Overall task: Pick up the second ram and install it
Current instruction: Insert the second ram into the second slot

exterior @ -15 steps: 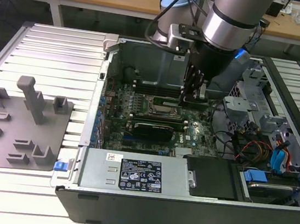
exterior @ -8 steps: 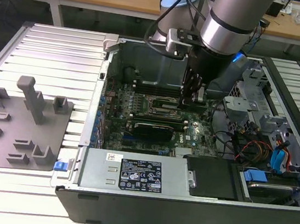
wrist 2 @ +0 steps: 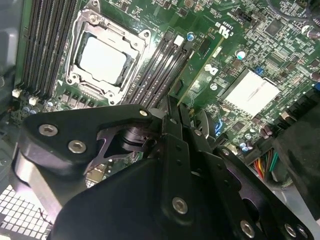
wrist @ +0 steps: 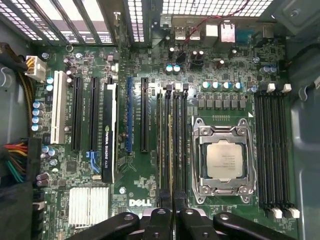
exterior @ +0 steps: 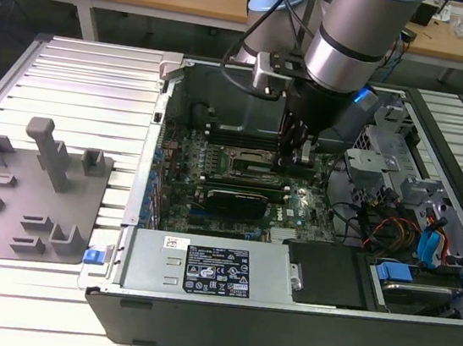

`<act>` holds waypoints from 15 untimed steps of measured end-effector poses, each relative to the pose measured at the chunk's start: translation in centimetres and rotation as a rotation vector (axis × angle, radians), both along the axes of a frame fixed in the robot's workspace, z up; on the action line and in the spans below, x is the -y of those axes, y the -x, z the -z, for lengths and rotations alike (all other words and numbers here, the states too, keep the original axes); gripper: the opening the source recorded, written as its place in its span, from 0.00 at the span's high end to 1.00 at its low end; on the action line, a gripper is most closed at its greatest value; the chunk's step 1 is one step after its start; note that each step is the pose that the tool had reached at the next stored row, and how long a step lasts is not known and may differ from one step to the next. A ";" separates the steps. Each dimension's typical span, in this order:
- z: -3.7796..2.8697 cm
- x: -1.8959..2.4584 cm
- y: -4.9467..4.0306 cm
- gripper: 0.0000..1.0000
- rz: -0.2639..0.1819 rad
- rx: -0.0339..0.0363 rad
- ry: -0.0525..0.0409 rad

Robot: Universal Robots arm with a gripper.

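Arm: we see the gripper point(exterior: 292, 151) lowered into the open computer case point(exterior: 197, 301), above the motherboard point(exterior: 238, 187).

Fingers: in both wrist views we see the two black fingers point(wrist: 159, 220) drawn close together, clamped on a thin strip between them.

Second ram: we identify this strip as the second ram point(wrist 2: 186, 90), seen edge-on as a slim green-edged board reaching from the fingers toward the memory sockets point(wrist 2: 160, 75). In the first wrist view the ram point(wrist: 170, 150) appears as a narrow line lying along the bank of black sockets just beside the processor socket point(wrist: 224, 160), between two of those sockets. We cannot tell whether its lower edge is seated in a socket or only touching it.

Board surroundings: in the first wrist view we note a second bank of memory sockets point(wrist: 272, 150) on the far side of the processor socket, a graphics card point(wrist: 109, 132) standing in an expansion slot, and a finned heatsink point(wrist: 89, 206) near the fingers.

Case: we see it lying on its side on a ribbed metal desk point(exterior: 89, 86), with the power supply point(exterior: 206, 265) along its near wall.

Tray: a grey plastic tray point(exterior: 29, 189) with moulded blocks lies on the desk at the exterior view's left, well apart from the gripper.
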State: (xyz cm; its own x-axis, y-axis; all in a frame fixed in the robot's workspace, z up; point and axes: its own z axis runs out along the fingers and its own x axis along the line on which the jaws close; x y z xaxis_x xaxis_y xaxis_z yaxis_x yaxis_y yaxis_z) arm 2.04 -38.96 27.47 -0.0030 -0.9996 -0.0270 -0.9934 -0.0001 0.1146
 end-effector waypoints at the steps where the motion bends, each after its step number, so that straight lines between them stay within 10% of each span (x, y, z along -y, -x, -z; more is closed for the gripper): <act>1: 0.06 0.00 0.02 0.87 0.000 0.0001 0.0000; 15: 1.87 -0.33 1.75 0.87 0.000 0.0000 0.0001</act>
State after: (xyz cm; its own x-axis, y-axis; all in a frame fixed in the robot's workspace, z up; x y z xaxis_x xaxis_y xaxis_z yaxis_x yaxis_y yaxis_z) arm 0.29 -38.63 25.59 -0.0029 -0.9996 -0.0269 -0.9934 -0.0002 0.1146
